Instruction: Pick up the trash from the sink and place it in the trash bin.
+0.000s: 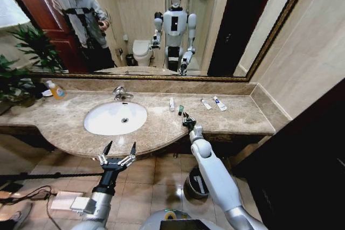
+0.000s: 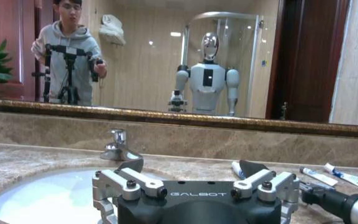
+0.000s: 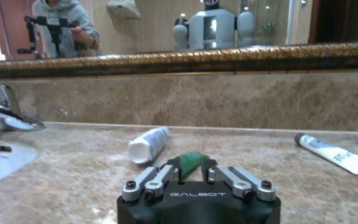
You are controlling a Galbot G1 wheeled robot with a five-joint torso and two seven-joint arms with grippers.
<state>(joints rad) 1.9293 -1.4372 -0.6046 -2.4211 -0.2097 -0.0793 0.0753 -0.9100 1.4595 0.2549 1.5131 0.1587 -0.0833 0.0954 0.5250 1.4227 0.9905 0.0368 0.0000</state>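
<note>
Trash (image 1: 181,110) lies near your bench's back edge, beside the sink (image 1: 115,118); your right pincer (image 1: 187,119) nearly clenches before the green piece (image 3: 189,161), grasping nothing, while the left pincer (image 1: 118,151) waits released off the front edge.

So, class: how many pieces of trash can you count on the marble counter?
4: a white tube, a dark green piece by the right gripper, and two more tubes rightward. Others may be hidden.

Bathroom, marble sink (image 1: 115,118), mirror (image 1: 161,20) (toilet (image 1: 142,52) reflected)
</note>
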